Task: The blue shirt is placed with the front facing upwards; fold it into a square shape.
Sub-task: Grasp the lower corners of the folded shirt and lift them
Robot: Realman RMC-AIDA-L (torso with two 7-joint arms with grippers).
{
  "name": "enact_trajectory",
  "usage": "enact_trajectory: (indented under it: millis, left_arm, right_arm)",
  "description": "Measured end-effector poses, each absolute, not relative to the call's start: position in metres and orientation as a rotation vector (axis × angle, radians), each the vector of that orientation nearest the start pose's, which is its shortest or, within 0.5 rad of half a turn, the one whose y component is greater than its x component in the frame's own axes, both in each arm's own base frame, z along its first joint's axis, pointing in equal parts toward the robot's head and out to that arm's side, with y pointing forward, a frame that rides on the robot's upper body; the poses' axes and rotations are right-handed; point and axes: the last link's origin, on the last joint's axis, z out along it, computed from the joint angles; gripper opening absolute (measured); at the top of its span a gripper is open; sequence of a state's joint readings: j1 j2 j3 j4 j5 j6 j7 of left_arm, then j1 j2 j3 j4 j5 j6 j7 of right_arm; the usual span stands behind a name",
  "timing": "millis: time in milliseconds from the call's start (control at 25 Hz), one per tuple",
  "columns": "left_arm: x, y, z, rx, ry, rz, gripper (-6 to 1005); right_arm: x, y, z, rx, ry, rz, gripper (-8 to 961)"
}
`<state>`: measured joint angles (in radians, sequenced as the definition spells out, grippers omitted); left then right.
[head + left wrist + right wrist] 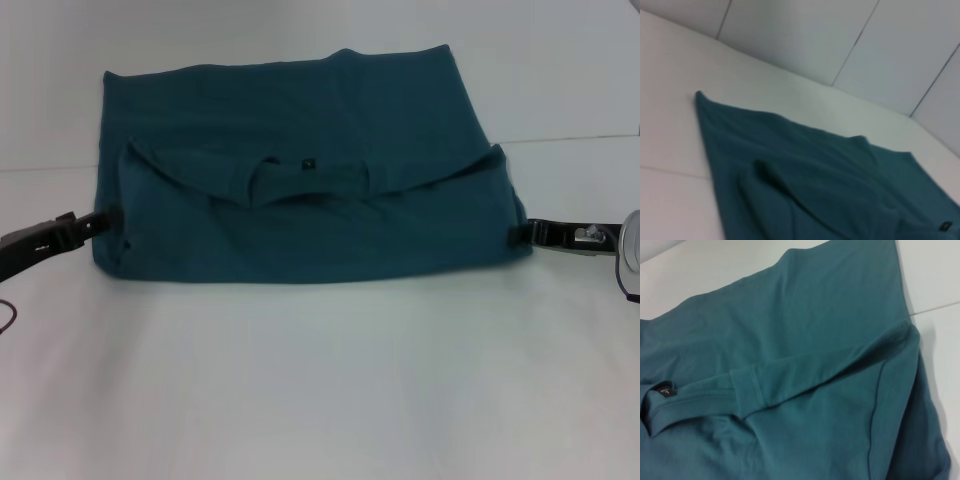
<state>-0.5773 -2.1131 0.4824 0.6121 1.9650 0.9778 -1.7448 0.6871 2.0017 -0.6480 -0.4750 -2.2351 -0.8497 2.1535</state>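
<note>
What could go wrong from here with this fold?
1. The left end effector and right end effector sit at opposite edges of the blue shirt; an uneven pull could skew the fold.
2. The folded-over layer sags in the middle near the neck label, so creases may set in.
3. The far edge lies uneven and could spoil a square outline.

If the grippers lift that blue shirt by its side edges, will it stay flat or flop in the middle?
Probably flop: the blue shirt is soft cloth, and its folded layer already dips at the collar. It looks light for its spread, so lifting should be easy. The left gripper and right gripper sit at opposite edges, so the unsupported middle would likely hang.
</note>
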Motion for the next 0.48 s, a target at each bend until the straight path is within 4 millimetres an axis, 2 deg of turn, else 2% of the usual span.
enact_trajectory:
  millis: [200, 480]
  left_arm:
    - [-0.318, 0.390, 0.019, -1.948, -1.232, -0.642, 769]
    - [-0.305, 0.392, -0.007, -2.050, -1.183, -0.544, 767]
  right_arm:
    - [0.322, 0.415, 0.020, -1.929, 1.491, 0.389, 39]
    - [0.323, 0.413, 0.022, -1.926, 1.502, 0.412, 39]
